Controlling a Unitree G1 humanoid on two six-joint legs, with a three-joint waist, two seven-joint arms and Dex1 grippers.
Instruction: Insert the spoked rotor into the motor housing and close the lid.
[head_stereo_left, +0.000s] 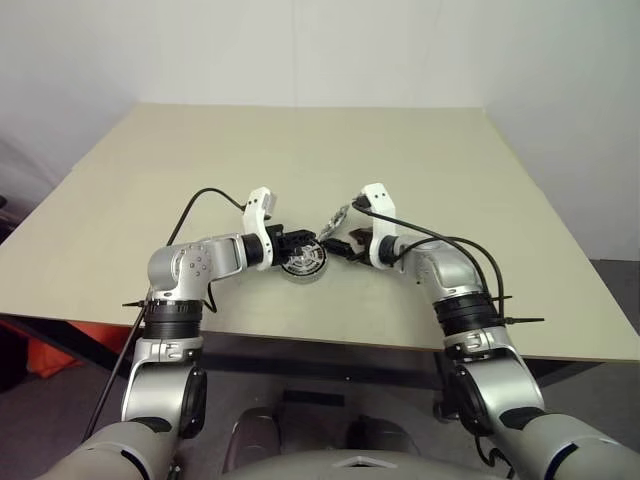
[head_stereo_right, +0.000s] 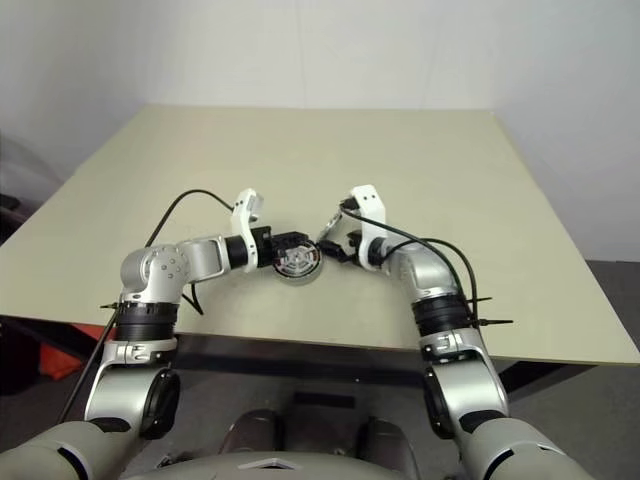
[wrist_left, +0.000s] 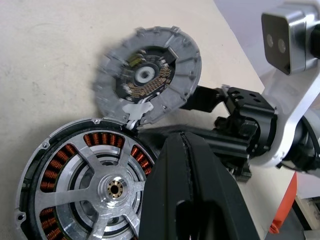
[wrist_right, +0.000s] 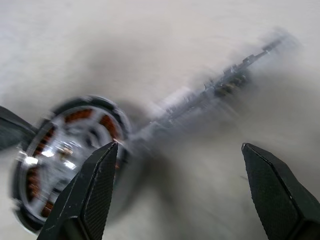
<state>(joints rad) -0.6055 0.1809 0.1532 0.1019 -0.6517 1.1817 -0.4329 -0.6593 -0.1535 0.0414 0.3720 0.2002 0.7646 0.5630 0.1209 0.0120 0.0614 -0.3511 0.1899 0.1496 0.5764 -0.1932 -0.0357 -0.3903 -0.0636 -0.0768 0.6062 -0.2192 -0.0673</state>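
The motor housing (head_stereo_left: 303, 264) lies flat near the table's front middle, with copper windings (wrist_left: 50, 175) around its ring. The spoked rotor (wrist_left: 87, 172) sits inside it, hub up. The lid (wrist_left: 175, 55), a grey notched disc, stands tilted with its lower edge on the housing's rim; it appears edge-on in the right wrist view (wrist_right: 210, 90). My left gripper (wrist_left: 182, 137) is shut and empty, right beside the housing's left side (head_stereo_left: 297, 240). My right gripper (wrist_right: 177, 150) is open just right of the housing, one finger (wrist_left: 200, 97) reaching behind the lid.
The tan table (head_stereo_left: 300, 150) stretches far beyond the parts, ending at a white wall. Its front edge (head_stereo_left: 330, 340) runs just before my arms. Black cables (head_stereo_left: 200, 200) loop off both wrists. An orange object (head_stereo_left: 55, 355) lies on the floor, lower left.
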